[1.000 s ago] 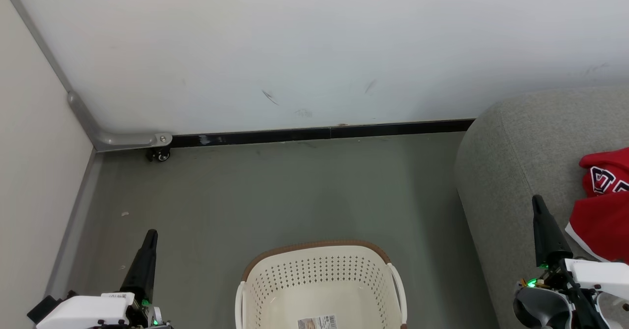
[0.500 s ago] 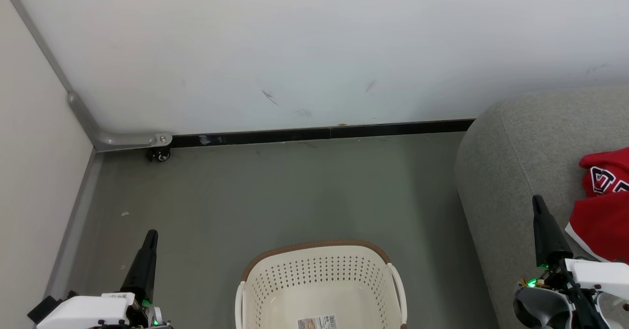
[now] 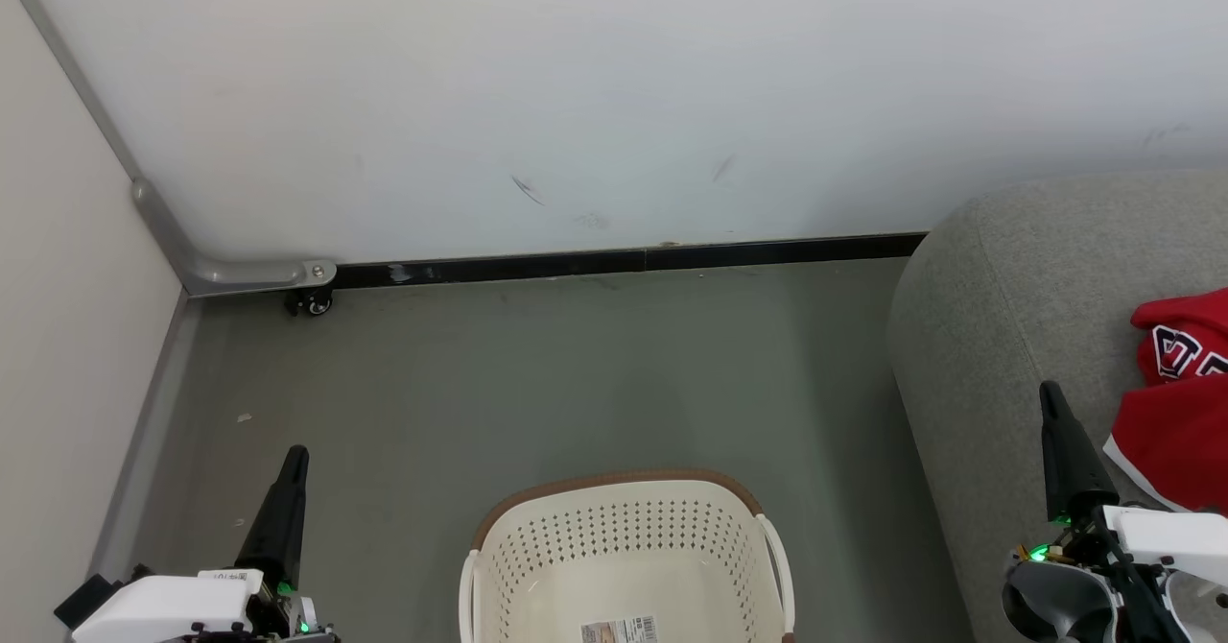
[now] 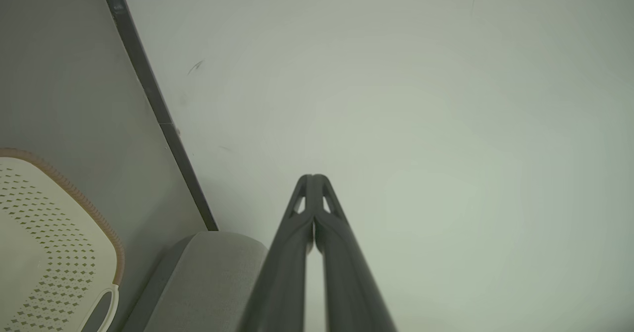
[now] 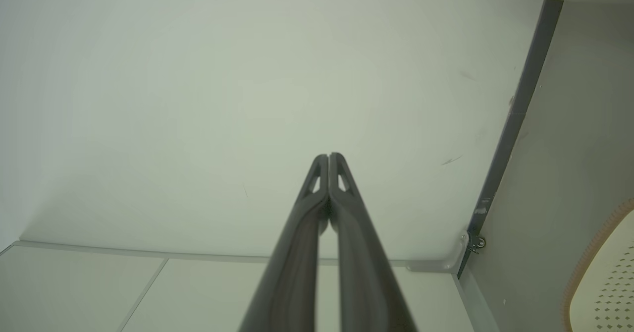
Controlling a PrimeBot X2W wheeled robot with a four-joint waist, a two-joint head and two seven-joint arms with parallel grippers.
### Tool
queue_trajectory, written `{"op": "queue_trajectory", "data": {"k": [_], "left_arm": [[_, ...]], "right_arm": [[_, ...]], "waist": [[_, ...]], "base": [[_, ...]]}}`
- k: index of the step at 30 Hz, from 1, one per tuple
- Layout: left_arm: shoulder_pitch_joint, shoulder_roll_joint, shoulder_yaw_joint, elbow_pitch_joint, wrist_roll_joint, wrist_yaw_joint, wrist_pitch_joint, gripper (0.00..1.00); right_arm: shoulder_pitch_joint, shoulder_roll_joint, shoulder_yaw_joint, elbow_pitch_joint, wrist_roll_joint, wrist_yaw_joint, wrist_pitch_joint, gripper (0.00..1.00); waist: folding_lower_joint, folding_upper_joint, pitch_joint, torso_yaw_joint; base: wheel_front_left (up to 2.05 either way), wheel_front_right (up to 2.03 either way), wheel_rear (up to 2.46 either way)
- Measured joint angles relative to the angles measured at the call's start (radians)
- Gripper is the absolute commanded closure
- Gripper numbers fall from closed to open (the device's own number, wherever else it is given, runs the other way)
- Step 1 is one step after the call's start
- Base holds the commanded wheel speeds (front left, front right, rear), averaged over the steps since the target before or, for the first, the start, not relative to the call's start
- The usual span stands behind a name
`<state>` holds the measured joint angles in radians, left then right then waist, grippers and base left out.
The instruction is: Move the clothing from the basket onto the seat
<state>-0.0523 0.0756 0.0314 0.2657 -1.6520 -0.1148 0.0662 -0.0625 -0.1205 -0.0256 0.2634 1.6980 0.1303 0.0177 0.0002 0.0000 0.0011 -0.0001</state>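
Note:
The cream basket (image 3: 537, 552) with a brown rim stands on the floor at the bottom centre, with just a label (image 3: 620, 631) on its bottom. Red clothing (image 3: 1175, 403) with white trim and block lettering lies on the grey seat (image 3: 998, 297) at the right edge. My left gripper (image 3: 295, 454) is shut and holds nothing, low at the left of the basket. Over the seat's front, left of the clothing, my right gripper (image 3: 1048, 389) is shut and holds nothing. Each wrist view has its fingertips pressed together: left (image 4: 313, 177), right (image 5: 328, 155). The basket (image 4: 44, 243) and the seat (image 4: 208, 277) lie at the left wrist view's lower left.
A white wall (image 3: 614, 96) with a black baseboard (image 3: 624, 261) closes the back. A cream panel (image 3: 67, 336) runs along the left, with a grey bracket and small caster (image 3: 309, 303) at the corner. Grey-green floor (image 3: 537, 374) lies between wall, basket and seat.

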Motion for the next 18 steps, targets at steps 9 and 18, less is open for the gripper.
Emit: {"op": "queue_trajectory", "data": {"k": [9, 18], "left_arm": [[-0.005, -0.001, 0.000, 0.001, 0.000, 0.000, 0.001, 1.00], [-0.005, -0.002, 0.000, 0.002, 0.000, 0.000, 0.004, 1.00]], "right_arm": [[0.000, 0.000, -0.001, 0.000, 0.000, 0.000, 0.000, 1.00], [0.000, 0.001, -0.002, 0.000, 0.000, 0.000, 0.000, 1.00]], "waist": [[0.0000, 0.0000, 0.000, 0.000], [0.0000, 0.0000, 0.000, 0.000]], "base": [[0.00, 0.00, 0.00], [0.00, 0.00, 0.00]]}}
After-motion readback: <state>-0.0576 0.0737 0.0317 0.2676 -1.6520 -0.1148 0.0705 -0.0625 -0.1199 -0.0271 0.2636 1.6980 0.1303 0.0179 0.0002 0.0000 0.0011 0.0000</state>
